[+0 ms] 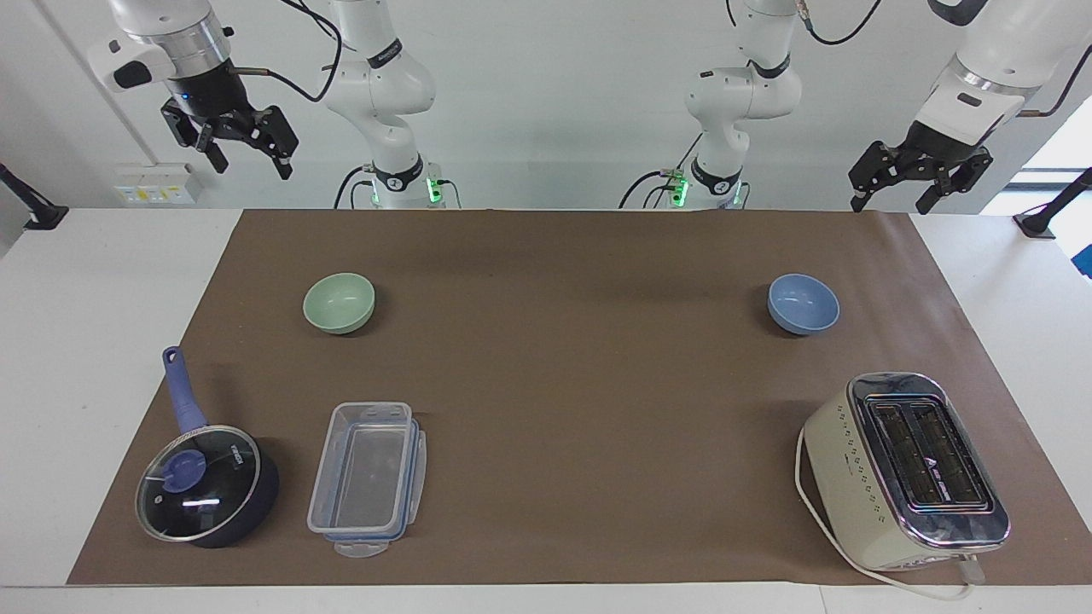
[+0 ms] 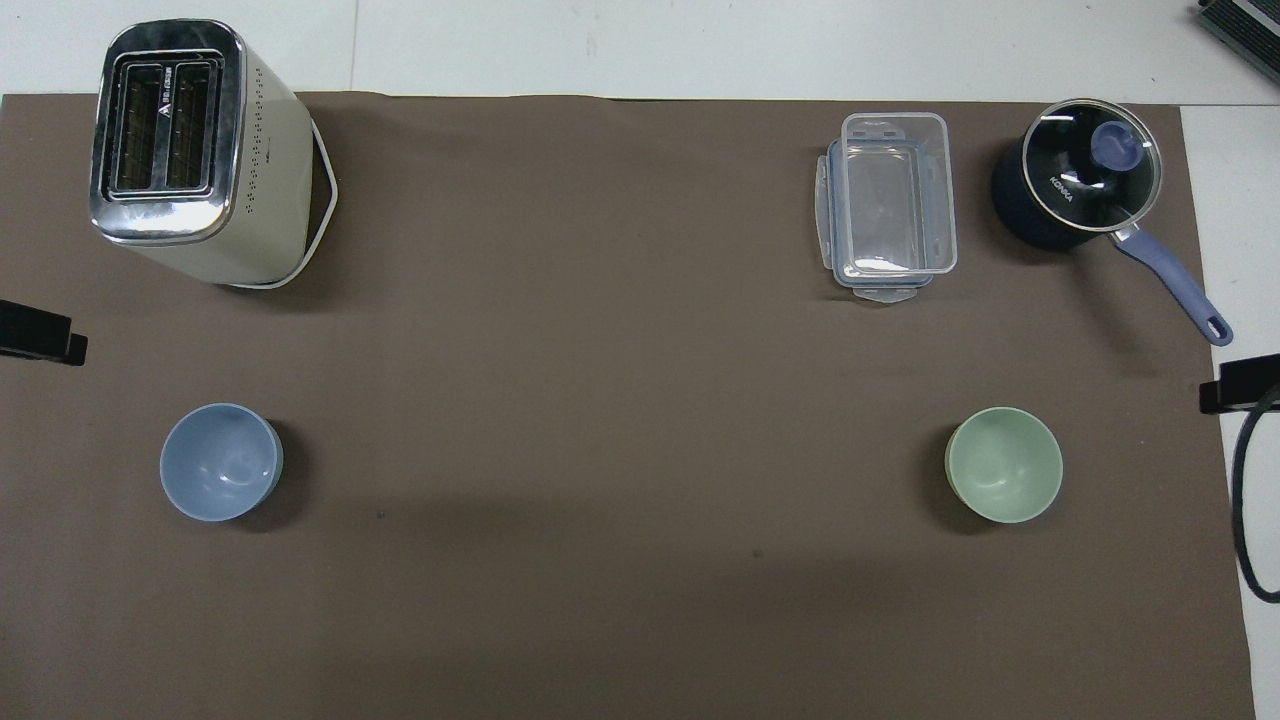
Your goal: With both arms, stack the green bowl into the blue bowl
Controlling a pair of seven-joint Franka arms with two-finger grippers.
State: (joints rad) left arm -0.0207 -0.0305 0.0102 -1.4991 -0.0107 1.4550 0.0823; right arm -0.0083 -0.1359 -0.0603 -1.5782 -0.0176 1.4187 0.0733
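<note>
The green bowl [image 1: 339,302] stands upright and empty on the brown mat toward the right arm's end of the table; it also shows in the overhead view [image 2: 1004,464]. The blue bowl [image 1: 803,304] stands upright and empty toward the left arm's end, far apart from the green one, and shows in the overhead view [image 2: 220,462]. My right gripper [image 1: 232,143] hangs open and empty high over the right arm's end of the table. My left gripper [image 1: 918,176] hangs open and empty high over the left arm's end of the table. Both arms wait.
A dark-blue lidded saucepan [image 1: 207,484] and a clear plastic container [image 1: 367,479] lie farther from the robots than the green bowl. A cream toaster [image 1: 904,469] with its cord stands farther from the robots than the blue bowl.
</note>
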